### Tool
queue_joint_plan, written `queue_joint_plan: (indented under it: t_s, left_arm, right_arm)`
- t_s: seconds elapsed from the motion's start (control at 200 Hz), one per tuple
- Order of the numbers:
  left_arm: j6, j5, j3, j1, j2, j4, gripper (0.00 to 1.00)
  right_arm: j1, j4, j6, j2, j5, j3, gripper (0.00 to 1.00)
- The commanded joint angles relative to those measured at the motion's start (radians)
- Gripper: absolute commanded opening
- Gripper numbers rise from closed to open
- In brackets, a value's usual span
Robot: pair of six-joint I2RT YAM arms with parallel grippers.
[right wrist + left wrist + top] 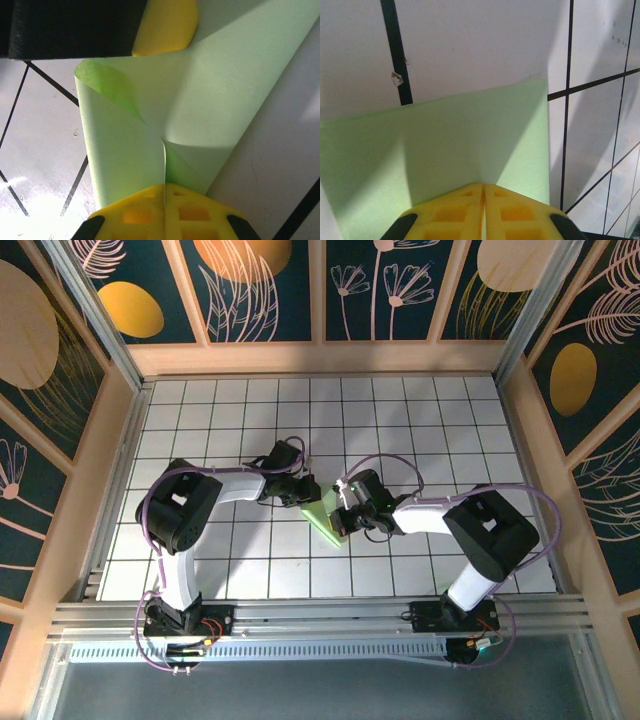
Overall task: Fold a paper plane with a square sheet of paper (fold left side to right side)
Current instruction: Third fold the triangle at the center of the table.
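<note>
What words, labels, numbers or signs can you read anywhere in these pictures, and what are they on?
None can be read. The green paper is plain, the table bears grid lines without numbers, and the wall panels show plant drawings, no lettering.

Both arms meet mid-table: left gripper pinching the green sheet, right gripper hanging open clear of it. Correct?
No. The right gripper is shut on the green sheet of paper too: the right wrist view shows its yellow fingers closed on a curled fold. The rest holds: left gripper pinching the sheet mid-table.
</note>
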Motion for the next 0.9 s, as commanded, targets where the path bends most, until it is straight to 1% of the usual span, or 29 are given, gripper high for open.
queue_joint_plan:
  t_s: [0.0,0.115,0.19,0.285,0.335,0.355,0.415,0.485,0.611,0.751,0.896]
  left_arm:
    - [0.007,-0.078,-0.016,-0.001,-0.014,-0.068,0.15]
    - [0.036,-0.111,0.035,0.017,-0.051,-0.121,0.22]
    - [0.044,-0.130,0.051,0.039,-0.096,-0.131,0.24]
    - [0.059,-0.163,0.041,0.057,-0.166,-0.131,0.24]
    - [0.070,-0.180,0.024,0.057,-0.199,-0.123,0.21]
    - [0.071,-0.181,0.011,0.057,-0.238,-0.114,0.20]
    - [0.069,-0.159,-0.050,0.057,-0.295,-0.059,0.15]
    - [0.048,-0.102,-0.147,0.055,-0.358,0.033,0.10]
    - [0.016,-0.034,-0.272,0.021,-0.431,0.145,0.06]
    - [-0.059,0.016,-0.365,-0.025,-0.449,0.257,0.05]
    - [-0.109,0.041,-0.408,-0.050,-0.417,0.327,0.04]
  right_arm:
    - [-0.005,-0.036,-0.003,0.039,0.019,-0.008,0.00]
    - [-0.005,-0.046,-0.005,0.038,0.024,-0.020,0.00]
    - [-0.005,-0.053,-0.004,0.040,0.028,-0.024,0.00]
    - [-0.005,-0.052,-0.003,0.041,0.028,-0.025,0.00]
    - [-0.005,-0.051,-0.003,0.042,0.027,-0.023,0.00]
    - [-0.006,-0.051,-0.002,0.043,0.027,-0.023,0.00]
    - [-0.005,-0.050,-0.005,0.046,0.024,-0.020,0.00]
    - [-0.005,-0.051,-0.006,0.048,0.021,-0.019,0.00]
    - [-0.005,-0.053,-0.010,0.050,0.021,-0.017,0.00]
    - [-0.005,-0.059,-0.013,0.056,0.021,-0.012,0.00]
    - [-0.005,-0.056,-0.010,0.062,0.018,-0.008,0.00]
